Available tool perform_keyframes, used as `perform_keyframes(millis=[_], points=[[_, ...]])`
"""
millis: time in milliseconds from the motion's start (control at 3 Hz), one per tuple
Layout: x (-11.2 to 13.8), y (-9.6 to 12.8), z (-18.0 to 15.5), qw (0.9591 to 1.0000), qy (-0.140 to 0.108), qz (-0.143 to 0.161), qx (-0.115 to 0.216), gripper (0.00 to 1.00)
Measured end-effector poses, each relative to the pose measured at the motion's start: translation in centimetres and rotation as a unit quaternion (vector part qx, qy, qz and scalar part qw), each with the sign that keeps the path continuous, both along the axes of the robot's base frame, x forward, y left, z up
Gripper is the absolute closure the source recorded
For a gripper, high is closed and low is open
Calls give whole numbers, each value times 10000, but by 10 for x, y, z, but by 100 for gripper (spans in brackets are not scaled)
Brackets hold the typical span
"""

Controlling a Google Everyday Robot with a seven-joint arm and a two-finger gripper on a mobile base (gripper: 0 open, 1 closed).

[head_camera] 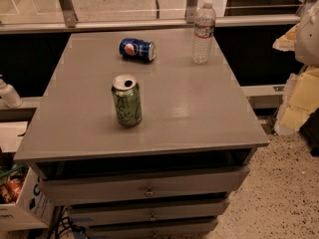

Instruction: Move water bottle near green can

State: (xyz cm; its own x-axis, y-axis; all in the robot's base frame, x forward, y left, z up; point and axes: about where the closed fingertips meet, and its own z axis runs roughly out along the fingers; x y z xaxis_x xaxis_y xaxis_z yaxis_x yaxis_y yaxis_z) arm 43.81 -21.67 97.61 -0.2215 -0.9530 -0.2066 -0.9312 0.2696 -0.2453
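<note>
Three drinks on top: water bottle point(203, 31) upright at the far right corner; green can point(126, 100) upright near the middle, well apart from it; blue can point(137, 49) on its side at the back.
Gripper point(308, 34): pale bulk at the right edge, cut off, right of the water bottle; wide open.
Surface: grey cabinet top point(199, 108), drawers point(144, 185) below.
Room: speckled floor point(289, 193); small white bottle point(7, 93) at left.

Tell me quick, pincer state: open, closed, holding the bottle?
The pincer is open. The bottle stands free on the table, unheld.
</note>
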Motion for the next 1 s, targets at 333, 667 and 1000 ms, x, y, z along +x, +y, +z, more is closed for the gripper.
perform_keyframes(millis=[333,667,1000], points=[[0,0,0,10000,0,0,0,0],[8,0,-2,9999,-69,28,95,0],[27,3,-16,9985,-75,25,543,0]])
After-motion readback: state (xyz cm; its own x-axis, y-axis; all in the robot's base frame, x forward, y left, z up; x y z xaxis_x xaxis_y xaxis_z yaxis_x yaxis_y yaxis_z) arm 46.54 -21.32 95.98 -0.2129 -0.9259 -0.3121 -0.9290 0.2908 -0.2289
